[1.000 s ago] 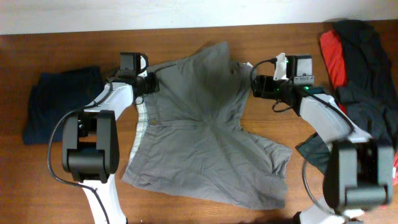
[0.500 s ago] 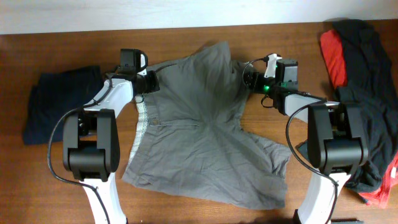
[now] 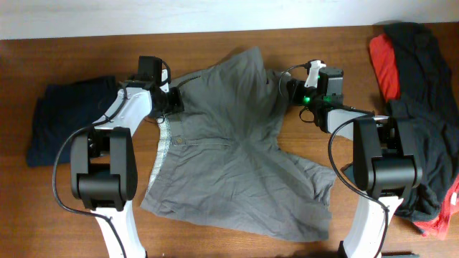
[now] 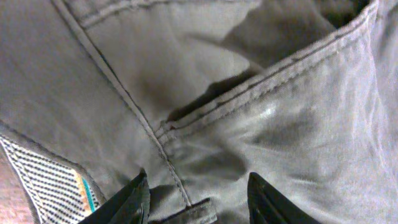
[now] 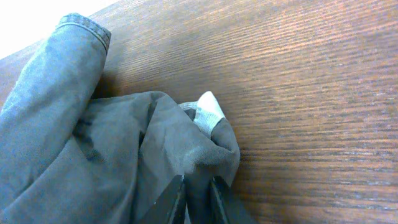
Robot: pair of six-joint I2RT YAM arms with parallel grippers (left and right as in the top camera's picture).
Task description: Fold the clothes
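The clothes [image 3: 237, 158], grey-khaki shorts, lie spread flat in the middle of the wooden table. My left gripper [image 3: 172, 102] rests on the waistband at the upper left. In the left wrist view it [image 4: 199, 202] stands open, its fingers [image 4: 134, 199] on either side of a seam and belt loop of the clothes [image 4: 261, 124]. My right gripper [image 3: 290, 89] is at the upper right edge. In the right wrist view it [image 5: 194, 199] is shut on a bunched fold of the clothes [image 5: 124, 155], with a white label [image 5: 208, 109] just beyond the fingertips.
A folded dark navy garment [image 3: 68, 118] lies left of the left arm. A heap of black and red garments [image 3: 416, 79] fills the table's right end, close behind the right arm. Bare wood [image 5: 298, 93] lies to the right of the pinched fold.
My right gripper has moved left onto the shorts' upper right edge and closed on a fold of the cloth. My left gripper has shifted slightly along the waistband.
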